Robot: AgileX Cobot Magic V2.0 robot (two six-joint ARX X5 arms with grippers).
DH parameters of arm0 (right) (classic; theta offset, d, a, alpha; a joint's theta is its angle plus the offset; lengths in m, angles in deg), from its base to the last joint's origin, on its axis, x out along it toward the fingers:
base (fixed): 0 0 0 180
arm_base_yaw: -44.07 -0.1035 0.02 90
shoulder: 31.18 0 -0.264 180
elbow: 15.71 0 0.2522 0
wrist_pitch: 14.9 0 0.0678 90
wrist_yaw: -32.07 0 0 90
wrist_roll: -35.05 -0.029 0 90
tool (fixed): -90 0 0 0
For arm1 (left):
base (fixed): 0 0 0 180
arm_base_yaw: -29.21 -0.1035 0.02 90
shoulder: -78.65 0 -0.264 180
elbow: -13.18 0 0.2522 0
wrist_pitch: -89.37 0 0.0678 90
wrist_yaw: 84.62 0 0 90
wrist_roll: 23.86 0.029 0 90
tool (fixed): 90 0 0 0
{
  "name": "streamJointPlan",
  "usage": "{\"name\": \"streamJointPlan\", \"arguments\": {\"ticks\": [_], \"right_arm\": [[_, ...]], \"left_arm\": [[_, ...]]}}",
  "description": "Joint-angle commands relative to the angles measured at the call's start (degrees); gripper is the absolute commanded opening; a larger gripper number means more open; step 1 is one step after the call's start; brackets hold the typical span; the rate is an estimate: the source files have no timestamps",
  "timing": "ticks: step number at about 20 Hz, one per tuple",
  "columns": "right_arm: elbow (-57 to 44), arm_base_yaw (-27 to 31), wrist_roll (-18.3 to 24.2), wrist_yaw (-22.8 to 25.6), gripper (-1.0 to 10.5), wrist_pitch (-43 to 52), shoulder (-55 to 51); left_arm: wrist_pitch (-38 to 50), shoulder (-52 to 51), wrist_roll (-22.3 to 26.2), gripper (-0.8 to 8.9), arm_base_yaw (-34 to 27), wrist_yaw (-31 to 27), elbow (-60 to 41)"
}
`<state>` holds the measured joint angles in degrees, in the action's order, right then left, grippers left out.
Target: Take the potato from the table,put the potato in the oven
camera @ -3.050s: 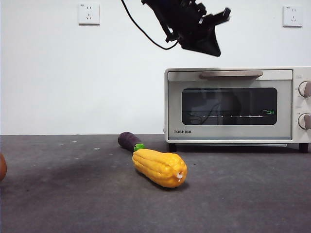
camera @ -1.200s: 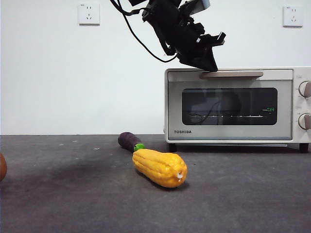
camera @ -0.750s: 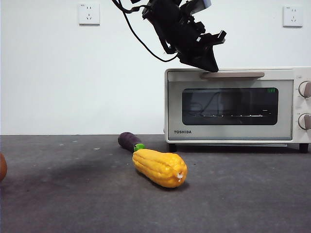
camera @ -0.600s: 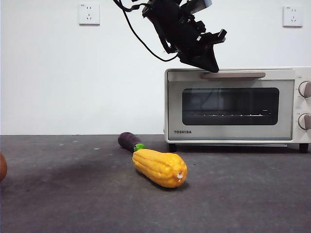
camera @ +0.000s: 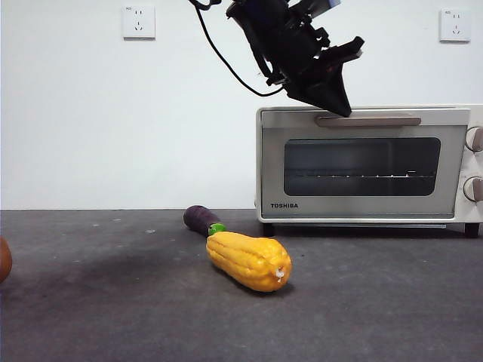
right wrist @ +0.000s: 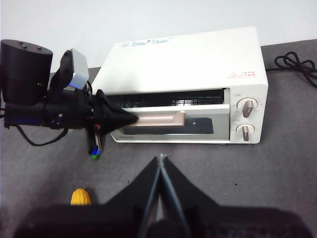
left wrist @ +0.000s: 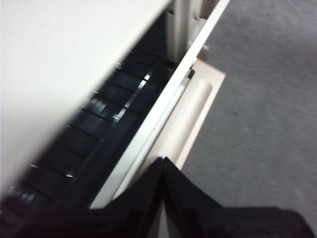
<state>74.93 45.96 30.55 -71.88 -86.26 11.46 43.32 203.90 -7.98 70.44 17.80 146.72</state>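
Potato (camera: 3, 260) shows only as an orange-brown sliver at the far left edge of the front view, resting on the dark grey surface (camera: 113, 302) and well apart from the oven (camera: 370, 162). The oven is cream-white with a dark glass door and two knobs on its right side. Its door is pulled a little open at the top: in the right wrist view a dark gap with the wire rack (right wrist: 173, 101) shows above the door's upper edge.

The left hand (camera: 337, 109) comes down from above, big and black, and its tip sits at the left end of the beige bar handle (camera: 368, 120). In the left wrist view its two jaws are pressed together to one point with nothing between them, and this point lies against the handle.

The right hand (right wrist: 161, 161) hangs high above the surface in front of the oven. Its jaws also meet at the tips and they hold nothing.

On the surface, left of the oven, lies a bumpy yellow corn cob (camera: 249, 260). A dark purple eggplant (camera: 202, 219) with a green cap lies behind it, touching its far end.
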Motion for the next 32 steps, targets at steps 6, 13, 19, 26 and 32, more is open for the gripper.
{"name": "streamJointPlan", "arguments": {"ticks": [6,13,19,26,32], "right_arm": [[0.24,-0.04,0.24,-1.03,0.0,-0.90,-0.33],[0.26,-0.04,0.02,-1.22,0.0,-1.27,-1.77],[0.33,-0.04,-1.75,-1.25,0.0,-1.57,-3.89],[0.35,-0.04,-1.68,-1.22,0.0,-4.22,-4.68],[0.37,-0.04,-1.27,-1.22,0.0,-4.48,-5.16]], "left_arm": [[-5.73,3.37,-1.36,-0.08,2.01,-1.57,-2.16],[-7.08,3.37,-1.53,-0.08,3.06,-1.95,-2.16],[-8.00,3.37,-2.84,-0.08,3.34,-1.90,-2.19],[-9.55,4.22,-4.04,-0.07,4.09,-1.81,-2.27],[-11.15,5.79,-5.25,-0.07,5.35,-1.97,-2.27]]}}
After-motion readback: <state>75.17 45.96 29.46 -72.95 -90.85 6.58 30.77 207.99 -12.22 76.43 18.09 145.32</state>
